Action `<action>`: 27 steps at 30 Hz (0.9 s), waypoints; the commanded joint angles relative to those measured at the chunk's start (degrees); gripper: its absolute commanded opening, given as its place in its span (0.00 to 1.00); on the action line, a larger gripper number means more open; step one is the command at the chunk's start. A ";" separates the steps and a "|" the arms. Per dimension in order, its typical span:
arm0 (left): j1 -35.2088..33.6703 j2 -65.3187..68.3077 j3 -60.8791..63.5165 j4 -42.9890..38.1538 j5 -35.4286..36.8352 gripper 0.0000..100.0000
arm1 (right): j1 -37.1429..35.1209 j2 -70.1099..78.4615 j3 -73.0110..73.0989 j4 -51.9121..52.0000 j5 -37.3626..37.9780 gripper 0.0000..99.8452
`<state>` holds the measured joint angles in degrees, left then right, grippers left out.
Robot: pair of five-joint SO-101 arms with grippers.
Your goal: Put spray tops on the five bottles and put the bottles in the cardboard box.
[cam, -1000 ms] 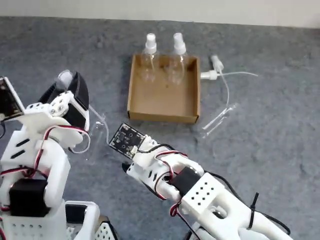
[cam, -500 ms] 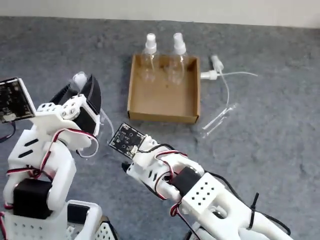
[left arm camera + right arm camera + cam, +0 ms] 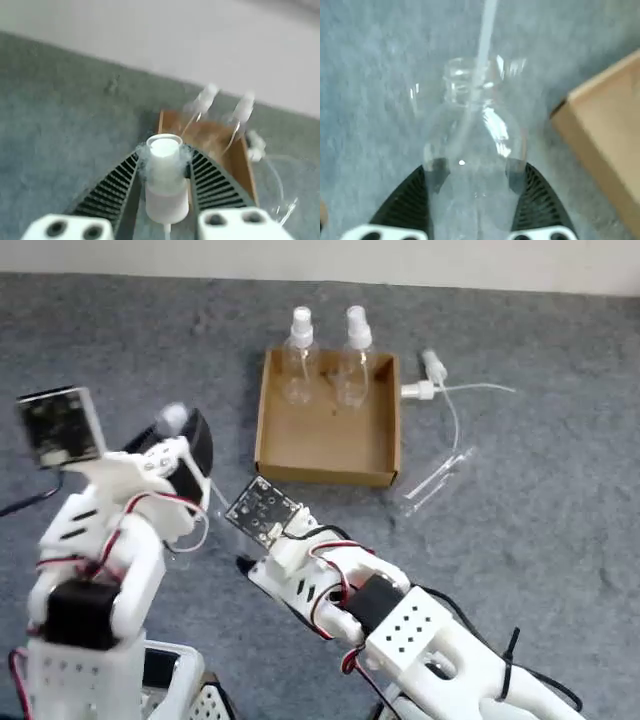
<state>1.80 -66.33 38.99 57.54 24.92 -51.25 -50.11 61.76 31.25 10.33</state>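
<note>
1. The left gripper [image 3: 165, 156] has its ribbed fingers [image 3: 117, 185] pinched on a white spray top [image 3: 163, 197], one finger on each side of its collar; in the high view the spray top [image 3: 172, 418] is held up at the tip of the left arm, to the left of the cardboard box [image 3: 325, 445].
2. A thin dip tube [image 3: 486, 30] hangs from that top down to the open neck of a clear bottle [image 3: 470, 130]; it seems to pass into the neck, though how far I cannot tell.
3. The right gripper [image 3: 476, 172] has its black fingers [image 3: 427, 175] closed against the two sides of the clear bottle, low on its body; the bottle is over the grey table cover [image 3: 365, 100], near a corner of the cardboard box [image 3: 605, 150].
4. The box lies open-topped in the middle of the table; a capped bottle [image 3: 300, 365] and a second capped bottle [image 3: 352, 365] stand in it side by side at its far end, their white heads reaching over the far wall.
5. On the cover to the right of the box, a loose spray top [image 3: 432, 365] and another loose top [image 3: 415, 391] lie close together by the far right corner, their tubes trailing away; at least one clear bottle [image 3: 440, 475] lies nearer, just off the box's right wall.
</note>
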 commanded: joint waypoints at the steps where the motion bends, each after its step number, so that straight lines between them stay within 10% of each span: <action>1: 1.10 -0.48 2.07 0.62 -2.73 0.00 | 1.10 -5.41 -1.89 -4.88 -4.92 0.00; 16: 6.73 -0.57 4.18 5.71 -6.77 0.00 | 1.80 -15.16 1.89 -5.76 0.79 0.00; 27: 7.16 -0.57 7.87 5.45 -6.95 0.00 | 6.73 -8.92 1.36 -10.68 -8.26 0.01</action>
<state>8.31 -67.21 44.79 61.76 18.68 -46.77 -58.29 65.10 23.96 3.38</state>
